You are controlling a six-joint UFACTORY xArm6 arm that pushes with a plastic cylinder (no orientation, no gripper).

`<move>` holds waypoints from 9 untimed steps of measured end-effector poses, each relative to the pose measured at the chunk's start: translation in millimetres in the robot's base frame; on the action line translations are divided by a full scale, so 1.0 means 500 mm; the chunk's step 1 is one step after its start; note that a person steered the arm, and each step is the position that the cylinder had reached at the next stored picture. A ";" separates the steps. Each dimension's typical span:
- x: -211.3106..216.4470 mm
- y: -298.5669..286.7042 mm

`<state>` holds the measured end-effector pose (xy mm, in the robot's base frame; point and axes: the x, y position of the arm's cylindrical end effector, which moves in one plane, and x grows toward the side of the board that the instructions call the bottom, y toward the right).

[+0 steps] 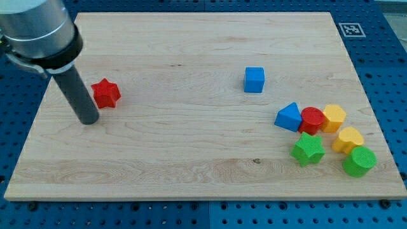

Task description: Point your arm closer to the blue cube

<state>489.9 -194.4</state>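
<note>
The blue cube (254, 79) sits alone on the wooden board (191, 152), right of the middle and towards the view's top. My tip (88, 120) rests on the board at the view's left, far to the left of the blue cube. It is just left of and slightly below a red star block (105, 93), apart from it by a small gap.
A cluster sits at the view's lower right: a blue triangular block (289, 117), a red cylinder (311, 119), a yellow hexagon (334, 117), a yellow heart (348, 138), a green star (308, 150) and a green cylinder (359, 161). A marker tag (351, 29) lies off the board's top right corner.
</note>
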 end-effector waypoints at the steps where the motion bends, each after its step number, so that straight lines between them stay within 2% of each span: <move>1: -0.001 0.058; 6: -0.067 0.549; 7: -0.076 0.618; 9: -0.109 0.658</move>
<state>435.3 134.6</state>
